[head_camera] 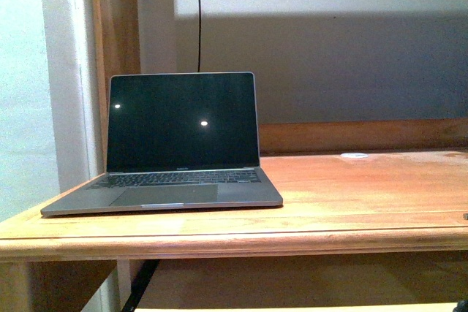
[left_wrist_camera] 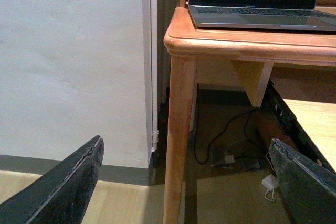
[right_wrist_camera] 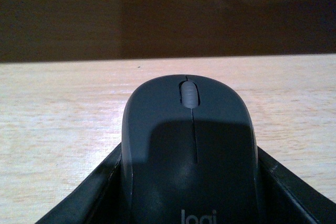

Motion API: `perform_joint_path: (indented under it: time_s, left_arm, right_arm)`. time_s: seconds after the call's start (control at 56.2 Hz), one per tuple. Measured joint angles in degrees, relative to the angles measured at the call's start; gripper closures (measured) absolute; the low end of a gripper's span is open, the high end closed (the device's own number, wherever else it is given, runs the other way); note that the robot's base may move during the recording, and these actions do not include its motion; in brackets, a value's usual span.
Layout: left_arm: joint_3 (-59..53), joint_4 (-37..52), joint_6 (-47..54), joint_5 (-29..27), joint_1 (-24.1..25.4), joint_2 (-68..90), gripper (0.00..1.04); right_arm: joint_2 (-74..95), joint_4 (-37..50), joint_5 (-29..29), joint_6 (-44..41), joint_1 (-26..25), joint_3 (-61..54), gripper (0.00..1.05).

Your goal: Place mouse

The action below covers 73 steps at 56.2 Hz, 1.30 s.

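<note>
Worktop [head_camera: 351, 195]: wooden, with a rounded front edge.
Laptop [head_camera: 183, 137]: open with a dark screen, on the worktop's left part.
Left tool [left_wrist_camera: 185, 150]: spread wide, holding nothing, low beside the worktop's leg.
Right tool [right_wrist_camera: 189, 153]: closed against both flanks of the mouse.
Mouse [right_wrist_camera: 191, 124]: dark grey, gripped over pale wood.
White disc [head_camera: 355, 155]: at the worktop's rear, right of the laptop.

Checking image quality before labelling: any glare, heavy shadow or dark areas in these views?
Front view: two glare spots on the laptop screen, a broad shadow on the wall. Left wrist view: evenly lit, dimmer under the desk. Right wrist view: background dark; a shadow covers the rear of the mouse.
</note>
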Motion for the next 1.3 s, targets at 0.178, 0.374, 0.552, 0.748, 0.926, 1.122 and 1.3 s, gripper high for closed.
perform_joint_path:
  time_s: [0.178, 0.374, 0.552, 0.748, 0.926, 1.122, 1.3]
  left_arm:
    - [0.0, 0.0, 0.0, 0.0, 0.0, 0.0, 0.08]
    - [0.0, 0.0, 0.0, 0.0, 0.0, 0.0, 0.08]
    - [0.0, 0.0, 0.0, 0.0, 0.0, 0.0, 0.08]
    - [0.0, 0.0, 0.0, 0.0, 0.0, 0.0, 0.08]
    - [0.0, 0.0, 0.0, 0.0, 0.0, 0.0, 0.08]
    - [0.0, 0.0, 0.0, 0.0, 0.0, 0.0, 0.08]
    - [0.0, 0.0, 0.0, 0.0, 0.0, 0.0, 0.08]
  right_arm:
    - [-1.6, -0.3, -0.2, 0.7, -2.3, -0.4, 0.49]
    - [-12.5, -4.0, -1.7, 0.6, -4.7, -1.3, 0.49]
    - [-16.7, -8.0, -2.4, 1.4, -4.2, 4.4, 0.49]
    - [-7.4, -8.0, -1.9, 3.9, 0.5, 17.9, 0.49]
    - [9.1, -8.0, 3.1, 4.7, 3.9, 33.4, 0.49]
    - [19.5, -8.0, 8.0, 3.7, 4.1, 41.2, 0.49]
    - [25.8, -7.8, 10.3, 2.4, 3.5, 44.6, 0.49]
